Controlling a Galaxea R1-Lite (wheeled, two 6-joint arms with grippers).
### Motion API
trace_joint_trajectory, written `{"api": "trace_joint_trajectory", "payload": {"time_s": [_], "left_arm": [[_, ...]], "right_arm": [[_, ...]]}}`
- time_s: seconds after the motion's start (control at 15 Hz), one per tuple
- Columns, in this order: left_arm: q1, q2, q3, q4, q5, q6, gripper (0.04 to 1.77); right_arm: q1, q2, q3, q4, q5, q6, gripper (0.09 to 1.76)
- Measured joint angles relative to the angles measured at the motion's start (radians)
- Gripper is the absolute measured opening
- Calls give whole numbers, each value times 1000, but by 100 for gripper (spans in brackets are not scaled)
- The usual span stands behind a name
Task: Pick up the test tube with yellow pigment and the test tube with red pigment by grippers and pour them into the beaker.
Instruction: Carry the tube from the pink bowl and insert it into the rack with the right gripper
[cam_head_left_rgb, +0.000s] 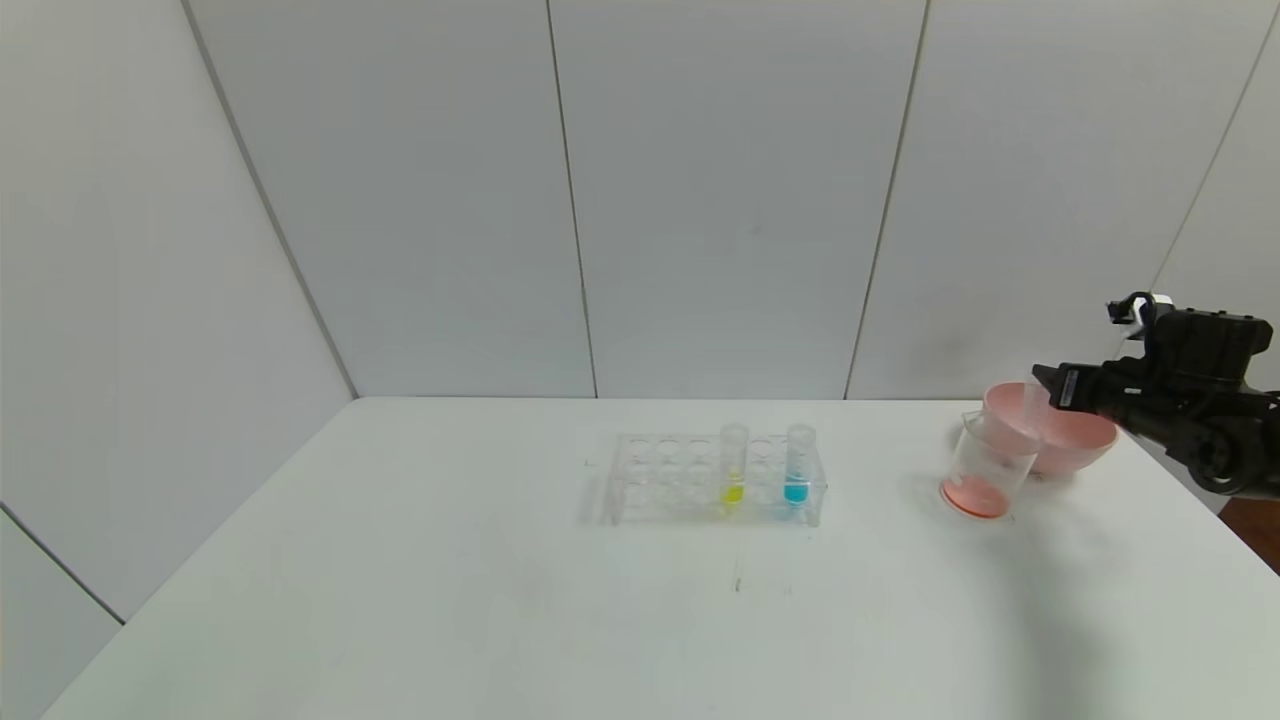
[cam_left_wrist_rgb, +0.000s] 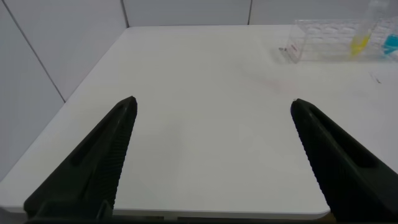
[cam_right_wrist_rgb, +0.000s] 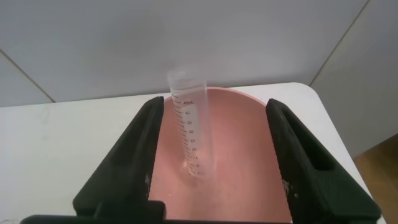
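Note:
The test tube with yellow pigment (cam_head_left_rgb: 733, 470) stands in a clear rack (cam_head_left_rgb: 660, 480) at mid-table; it also shows in the left wrist view (cam_left_wrist_rgb: 359, 42). The beaker (cam_head_left_rgb: 985, 470) stands at the right with red-orange liquid at its bottom. A clear graduated tube (cam_right_wrist_rgb: 189, 130) with no liquid showing leans inside the pink bowl (cam_right_wrist_rgb: 242, 143). My right gripper (cam_head_left_rgb: 1045, 380) hovers over the bowl, open, its fingers (cam_right_wrist_rgb: 134, 155) well apart on either side of that tube without touching it. My left gripper (cam_left_wrist_rgb: 212, 104) is open and empty above the table's near left part, outside the head view.
A tube with blue liquid (cam_head_left_rgb: 798, 465) stands in the rack to the right of the yellow one. The pink bowl (cam_head_left_rgb: 1075, 440) sits just behind the beaker near the table's right edge. Grey wall panels close the back and left.

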Motion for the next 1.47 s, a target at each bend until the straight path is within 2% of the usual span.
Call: {"api": "trace_joint_trajectory", "payload": {"time_s": [0.2, 0.47, 0.67, 0.87, 1.07, 1.2, 1.47], "left_arm": [[0, 0, 0, 0, 0, 0, 176], [0, 0, 0, 0, 0, 0, 176], [0, 0, 0, 0, 0, 0, 176], [0, 0, 0, 0, 0, 0, 176], [0, 0, 0, 0, 0, 0, 176], [0, 0, 0, 0, 0, 0, 176], [0, 0, 0, 0, 0, 0, 176]], "right_arm": [[0, -13, -17, 8, 1, -2, 136], [2, -87, -45, 53, 12, 2, 149], [11, -186, -82, 163, 9, 37, 156], [69, -307, -147, 320, 10, 121, 161], [201, -441, -155, 480, 6, 221, 164], [309, -529, -92, 519, -8, 273, 166], [573, -644, 130, 470, -222, 287, 168]]}}
